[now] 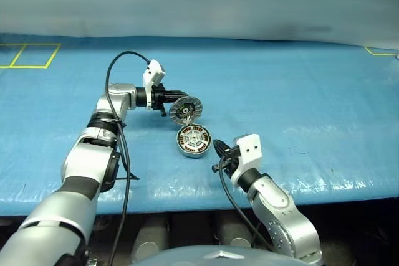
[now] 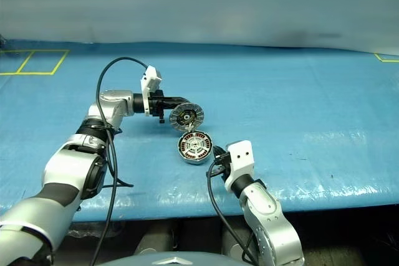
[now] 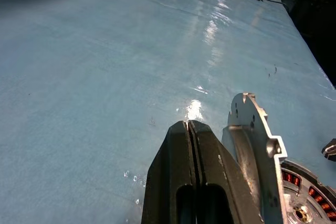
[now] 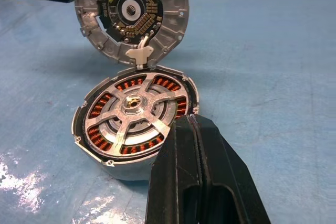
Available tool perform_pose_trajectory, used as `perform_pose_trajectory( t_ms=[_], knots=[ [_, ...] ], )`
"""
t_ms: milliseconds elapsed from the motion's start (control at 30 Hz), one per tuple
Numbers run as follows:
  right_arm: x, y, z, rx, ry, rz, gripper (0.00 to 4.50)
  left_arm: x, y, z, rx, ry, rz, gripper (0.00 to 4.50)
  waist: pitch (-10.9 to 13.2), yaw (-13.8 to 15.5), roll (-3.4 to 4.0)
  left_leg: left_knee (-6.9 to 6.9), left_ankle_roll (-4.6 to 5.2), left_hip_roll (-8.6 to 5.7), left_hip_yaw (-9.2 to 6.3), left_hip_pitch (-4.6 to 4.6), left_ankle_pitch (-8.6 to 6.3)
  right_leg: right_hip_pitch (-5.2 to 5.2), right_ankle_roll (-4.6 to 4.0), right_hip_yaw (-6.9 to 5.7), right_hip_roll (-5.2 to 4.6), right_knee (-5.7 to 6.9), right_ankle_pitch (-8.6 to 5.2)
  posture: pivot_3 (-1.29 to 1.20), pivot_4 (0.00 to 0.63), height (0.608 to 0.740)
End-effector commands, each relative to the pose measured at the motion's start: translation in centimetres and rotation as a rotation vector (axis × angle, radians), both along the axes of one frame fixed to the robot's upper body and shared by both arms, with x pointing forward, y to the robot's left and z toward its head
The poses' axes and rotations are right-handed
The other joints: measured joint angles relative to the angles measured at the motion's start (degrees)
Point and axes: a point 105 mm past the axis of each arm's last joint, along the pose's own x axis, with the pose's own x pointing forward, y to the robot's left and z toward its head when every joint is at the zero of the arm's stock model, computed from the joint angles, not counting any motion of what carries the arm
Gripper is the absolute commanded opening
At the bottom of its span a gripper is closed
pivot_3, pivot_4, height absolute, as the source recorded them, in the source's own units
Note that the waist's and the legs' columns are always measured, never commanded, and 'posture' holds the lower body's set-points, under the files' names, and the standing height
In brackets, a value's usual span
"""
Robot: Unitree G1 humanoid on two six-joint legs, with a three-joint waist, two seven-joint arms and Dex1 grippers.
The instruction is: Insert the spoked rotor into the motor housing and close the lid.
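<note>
Left pincer [image 3: 190,129] closed behind upright lid [image 4: 131,11], perhaps touching, right pincer [image 4: 195,129] closed

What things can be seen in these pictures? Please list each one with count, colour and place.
motor housing: one, silver-grey with copper-coloured windings, lying open on the blue cover in front of the robot.
spoked rotor: one, silver spokes with a dark rim, seated inside the housing.
lid: one, silver-grey with a dark centre, standing up at the housing's far edge, joined to it.
table cover: one, blue, under everything.
floor markings: yellow lines, far left corner.
left gripper: one, black, fingers shut, beside the raised lid.
right gripper: one, black, fingers shut, just right of the housing.
</note>
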Motion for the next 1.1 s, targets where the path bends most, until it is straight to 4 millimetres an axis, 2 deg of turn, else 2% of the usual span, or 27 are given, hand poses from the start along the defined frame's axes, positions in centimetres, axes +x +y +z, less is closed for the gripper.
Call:
perform_pose_trajectory(
  t_ms=[33,233,667,867,1100],
  knots=[
    [0.0,-0.7,1.4,0.024,-0.052,-0.041,0.0,-0.1,-0.9,1.3,0.007,-0.042,-0.07,0.04,0.0,0.0,0.0,0.0,0.0,0.0,0.0,-0.02,0.0,-0.01,0.04,0.0,0.0,-0.01,0.02,0.0,0.15,0.74],
    [0.0,-1.7,1.4,0.017,-0.052,-0.09,0.0,-1.2,-1.9,1.6,-0.001,-0.041,-0.181,0.04,0.0,-0.01,0.0,-0.01,0.0,0.0,-0.01,-0.01,0.0,-0.01,0.03,0.0,0.0,0.0,0.02,0.0,0.15,0.74],
    [1.3,-2.8,1.1,-0.031,-0.065,-0.125,0.0,-4.3,-3.7,0.4,-0.054,-0.039,-0.332,0.04,0.0,0.05,0.01,-0.04,0.01,0.01,-0.01,-0.01,0.0,-0.01,-0.01,0.01,-0.01,-0.03,0.0,0.0,0.15,0.74],
    [1.4,-2.4,1.1,-0.04,-0.069,-0.112,0.0,-5.7,-3.9,-1.2,-0.097,-0.002,-0.279,0.04,0.0,0.15,0.02,-0.04,0.01,0.01,-0.02,0.01,-0.01,0.01,-0.21,0.02,-0.01,-0.03,-0.11,0.0,0.15,0.74],
    [1.7,-2.6,1.4,-0.041,-0.079,-0.12,0.0,-6.2,-4.0,-2.6,-0.166,0.032,-0.148,0.04,-0.01,0.35,0.03,-0.01,0.01,0.0,-0.03,0.03,0.0,0.04,-0.24,0.01,-0.02,-0.02,-0.13,0.0,0.15,0.74]
  ],
)
